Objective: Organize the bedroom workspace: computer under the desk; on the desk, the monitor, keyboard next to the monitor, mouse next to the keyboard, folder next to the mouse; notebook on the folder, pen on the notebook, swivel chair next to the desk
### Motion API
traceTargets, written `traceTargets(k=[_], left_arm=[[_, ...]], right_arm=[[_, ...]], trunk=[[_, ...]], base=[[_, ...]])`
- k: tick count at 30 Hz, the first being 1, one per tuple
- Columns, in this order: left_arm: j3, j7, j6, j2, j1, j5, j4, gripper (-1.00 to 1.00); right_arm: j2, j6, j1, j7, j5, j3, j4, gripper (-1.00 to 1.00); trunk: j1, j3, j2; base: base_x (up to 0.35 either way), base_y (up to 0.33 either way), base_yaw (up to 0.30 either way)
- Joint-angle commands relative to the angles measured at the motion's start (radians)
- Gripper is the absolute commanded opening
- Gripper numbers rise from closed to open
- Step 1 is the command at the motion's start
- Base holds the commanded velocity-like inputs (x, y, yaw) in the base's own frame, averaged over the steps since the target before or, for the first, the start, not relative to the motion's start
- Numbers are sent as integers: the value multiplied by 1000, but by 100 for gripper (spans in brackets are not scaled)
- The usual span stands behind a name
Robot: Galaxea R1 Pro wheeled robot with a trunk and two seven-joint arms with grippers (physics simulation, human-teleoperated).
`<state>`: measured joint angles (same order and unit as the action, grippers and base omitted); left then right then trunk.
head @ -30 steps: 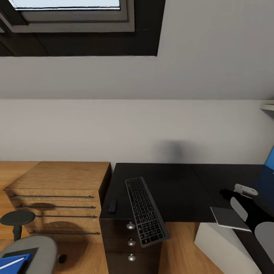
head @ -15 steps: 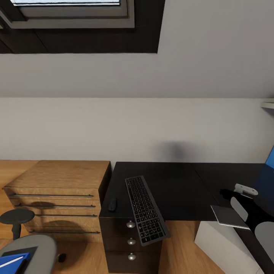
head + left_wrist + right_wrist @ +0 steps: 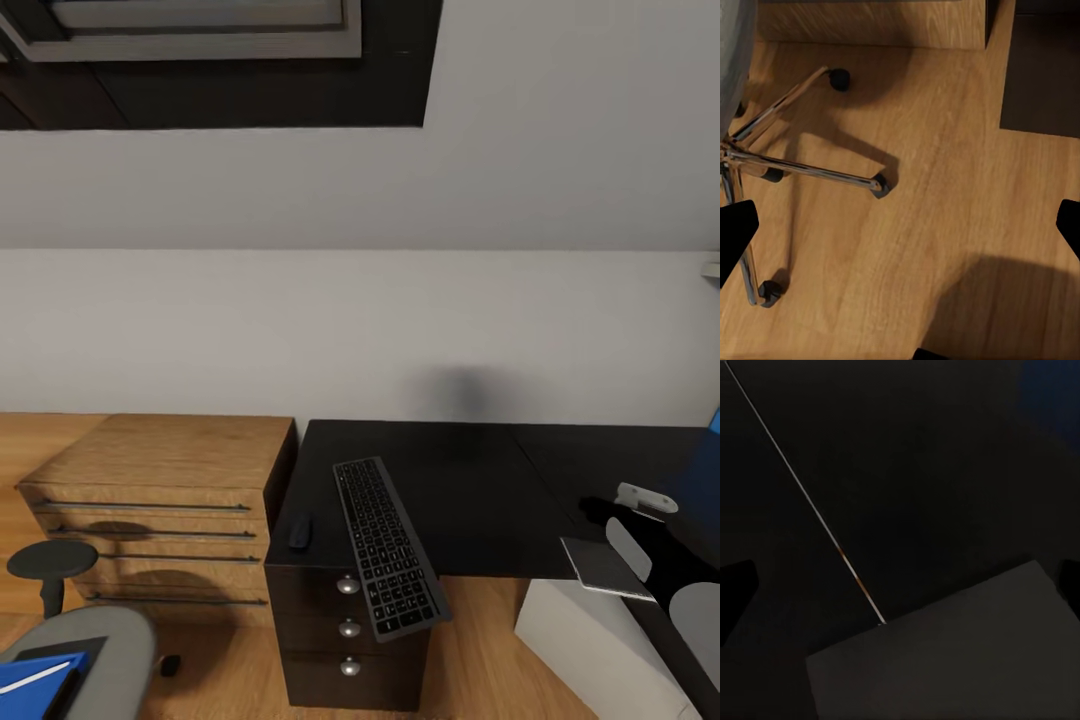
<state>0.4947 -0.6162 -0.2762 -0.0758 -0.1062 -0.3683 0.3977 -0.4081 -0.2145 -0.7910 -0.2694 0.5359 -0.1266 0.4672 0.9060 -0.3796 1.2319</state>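
The head camera has tilted down slightly, while the keyboard overhangs the bench front beside the mouse and could tip off if nudged; both hands' fingers look spread apart, empty.

wall: plain grey | floor: wood | drawer chest: light wood | window: dark-framed

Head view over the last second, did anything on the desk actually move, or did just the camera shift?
Just the camera: the whole picture slid, with the window sliding upward out of frame. The keyboard, mouse and notebook kept their places on the desk; the folder stayed on the swivel chair.
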Motion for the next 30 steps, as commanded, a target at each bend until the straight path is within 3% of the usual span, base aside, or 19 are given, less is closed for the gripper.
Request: traceTargets(k=[1,13,20,30], left_arm=[[8,-5,-6,1,-1,-11,0,100],[7,-5,-4,1,-1,-11,0,100],[7,-5,-3,1,-1,-11,0,100],[7,-5,-2,1,-1,-11,0,100]], right_arm=[[-1,-5,-1,-8,7,-8,2,100],[-2,-5,-1,-11,6,-7,1,100],[-17,-4,-1,-13,6,34,-2,100],[-27,-2,-1,-9,6,49,-2,100]], trunk=[[0,-3,1],[0,-21,1],[27,-54,50],[58,-94,106]], base=[[0,0,74],[0,0,74],[0,0,55],[0,0,-14]])
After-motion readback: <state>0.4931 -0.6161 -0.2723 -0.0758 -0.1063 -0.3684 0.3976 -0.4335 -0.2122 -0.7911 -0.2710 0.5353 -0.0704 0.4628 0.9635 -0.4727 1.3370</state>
